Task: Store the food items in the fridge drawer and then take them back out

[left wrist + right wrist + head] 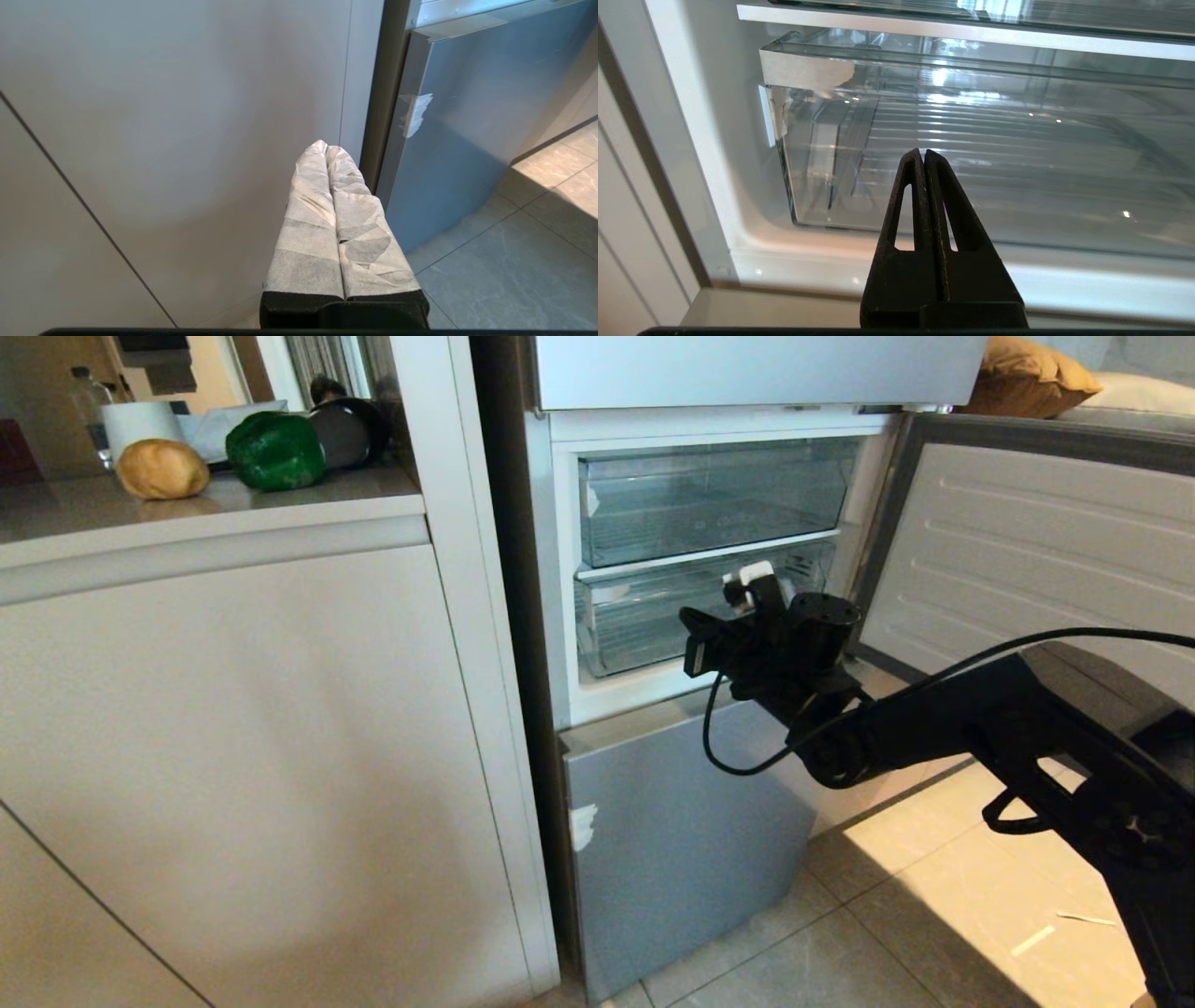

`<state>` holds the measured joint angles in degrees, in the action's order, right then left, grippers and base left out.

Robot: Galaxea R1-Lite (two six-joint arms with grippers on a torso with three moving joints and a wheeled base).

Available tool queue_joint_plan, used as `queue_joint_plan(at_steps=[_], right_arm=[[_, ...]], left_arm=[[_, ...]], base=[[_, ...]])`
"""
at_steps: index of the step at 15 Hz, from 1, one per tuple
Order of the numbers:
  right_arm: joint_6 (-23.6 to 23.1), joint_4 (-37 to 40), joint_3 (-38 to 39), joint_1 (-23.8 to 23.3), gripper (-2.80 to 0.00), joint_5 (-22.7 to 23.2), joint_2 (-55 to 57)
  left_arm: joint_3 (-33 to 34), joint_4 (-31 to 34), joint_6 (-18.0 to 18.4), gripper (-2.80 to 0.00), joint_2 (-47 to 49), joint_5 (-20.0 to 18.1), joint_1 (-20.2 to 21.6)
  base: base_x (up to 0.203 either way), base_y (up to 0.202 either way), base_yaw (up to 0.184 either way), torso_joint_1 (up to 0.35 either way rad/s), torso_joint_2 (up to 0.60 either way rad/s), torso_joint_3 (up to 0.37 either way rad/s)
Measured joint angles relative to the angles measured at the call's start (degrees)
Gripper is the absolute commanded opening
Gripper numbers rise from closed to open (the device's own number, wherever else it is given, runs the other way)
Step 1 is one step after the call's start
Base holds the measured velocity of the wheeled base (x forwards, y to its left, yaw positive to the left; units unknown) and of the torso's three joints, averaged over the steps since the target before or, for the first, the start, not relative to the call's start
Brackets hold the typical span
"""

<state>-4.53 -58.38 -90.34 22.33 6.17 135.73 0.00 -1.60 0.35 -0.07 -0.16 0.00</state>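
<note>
Nearest, down low: left claw (326, 149), tape-wrapped fingers pressed together, empty, parked facing the pale cabinet front beside the lowest fridge front (681, 840). A white tape scrap (583, 826) on that front's left edge.

Next out: right claw (923, 156), black fingers closed tip to tip, nothing between them, reached forward on its arm from the right side. Pointed straight at the clear front of the lower fridge drawer (1017, 163), close before it and just under its top lip; contact not possible to confirm. Drawer pushed in, nothing seen inside, long axis running side to side across the claw's line of approach. Above it, a second clear drawer (709, 504), likewise showing nothing inside. Middle fridge door (1027, 551) swung wide to the right.

Farther, up and well to the left: golden-brown lump (162, 469) and green bell pepper (275, 450) side by side on the bench (280, 499), not yet stored. Well apart from both claws; left arm on the nearer side for a later pick, by judgement.

Likely next: hooking or gripping the drawer lip from just below and drawing it straight out.

No brand, label or legible writing anywhere.
</note>
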Motion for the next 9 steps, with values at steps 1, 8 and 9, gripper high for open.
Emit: queue_joint_plan(at_steps=[1,8,9], right_arm=[[-0.1,1.2,-2.1,0.3,-2.80,0.0,1.1],[-1.5,7.3,-16.9,0.9,-2.80,-0.1,9.1],[-1.6,8.1,-18.7,1.0,-2.80,-0.2,10.0]], left_arm=[[0.0,0.0,0.0,-2.80,0.0,0.0,0.0],[0.0,0.0,0.0,-2.80,0.0,0.0,0.0],[0.0,0.0,0.0,-2.80,0.0,0.0,0.0]], base=[[0.000,0.000,0.000,0.000,0.00,0.000],[0.000,0.000,0.000,0.000,0.00,0.000],[0.000,0.000,0.000,0.000,0.00,0.000]])
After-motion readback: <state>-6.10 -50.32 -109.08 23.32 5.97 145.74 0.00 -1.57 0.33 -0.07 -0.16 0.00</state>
